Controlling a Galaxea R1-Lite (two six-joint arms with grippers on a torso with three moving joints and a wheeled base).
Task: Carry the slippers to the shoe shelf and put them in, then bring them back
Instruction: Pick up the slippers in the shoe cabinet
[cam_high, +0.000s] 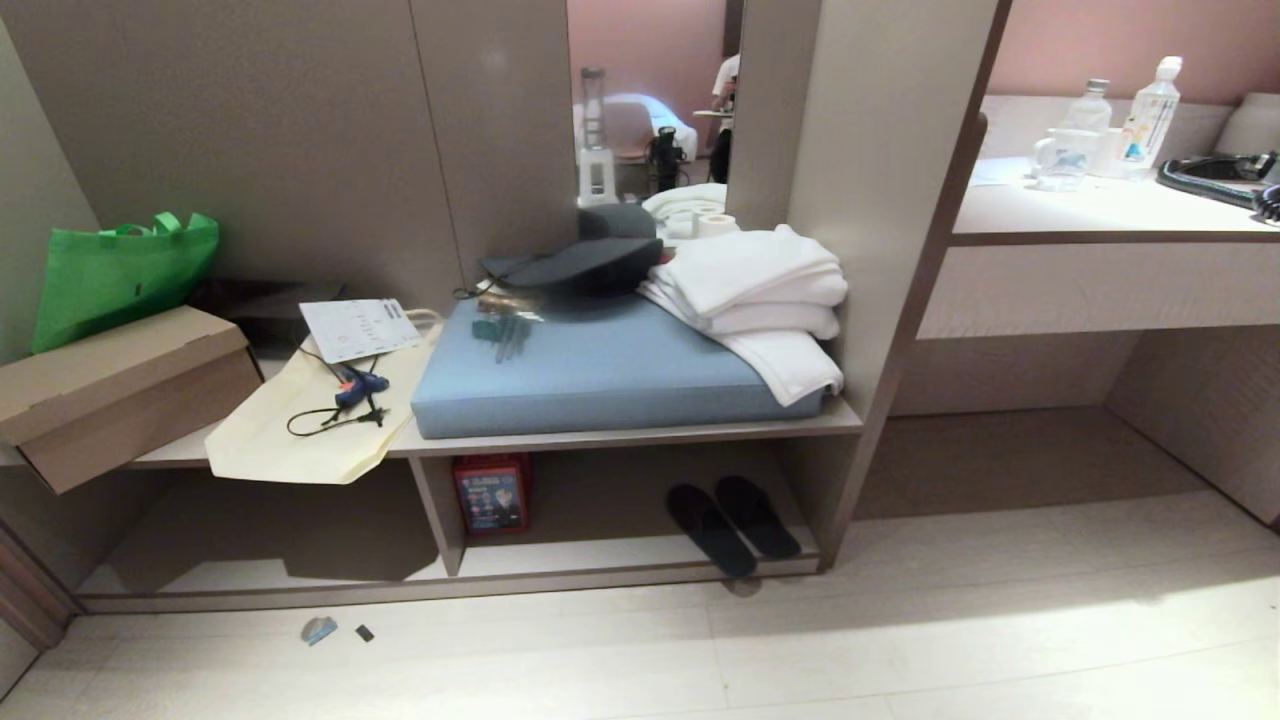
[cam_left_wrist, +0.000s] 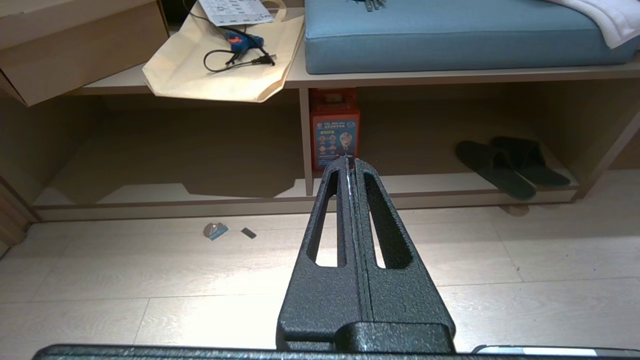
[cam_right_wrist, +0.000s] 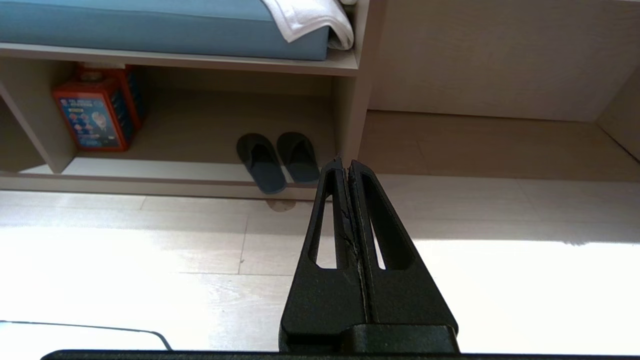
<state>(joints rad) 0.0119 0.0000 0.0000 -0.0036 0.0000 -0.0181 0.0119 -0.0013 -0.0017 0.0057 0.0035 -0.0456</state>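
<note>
Slippers (cam_high: 733, 524) sat side by side in the shoe shelf (cam_high: 640, 555), right-hand compartment, close to its right wall, toes pointing inward. The left one's heel overhung the front lip of the shelf floor a bit; the right one sat further in. Nothing touched them.

Left gripper (cam_left_wrist: 350, 162) had its 2 fingers pressed flat together, holding nothing. It hung over the bare floor (cam_high: 900, 640) in front of the shelf, roughly in line with the upright divider (cam_high: 437, 510). Right gripper (cam_right_wrist: 345, 161) was the same: fingers pinched together, empty, above the floor just in front of the shelf's right end panel (cam_high: 850, 330). Both were well apart from the slippers. Neither arm showed in the head view.

Other contents: red box (cam_high: 491, 494) stood in the same compartment, against the divider, well apart from the slippers. Left compartment held nothing visible. On the bench top above: blue cushion (cam_high: 600, 370) with a stack of white towels (cam_high: 760, 300) and a dark cap (cam_high: 590, 262) on it; left of it a cream tote bag (cam_high: 300, 430) with a blue glue gun (cam_high: 360, 385) and cord on top, a cardboard box (cam_high: 110, 385), and a green bag (cam_high: 120, 270). 2 small scraps (cam_high: 330, 630) lay on the floor in front of the left compartment. Desk counter (cam_high: 1100, 215) to the right carried bottles (cam_high: 1150, 110).
</note>
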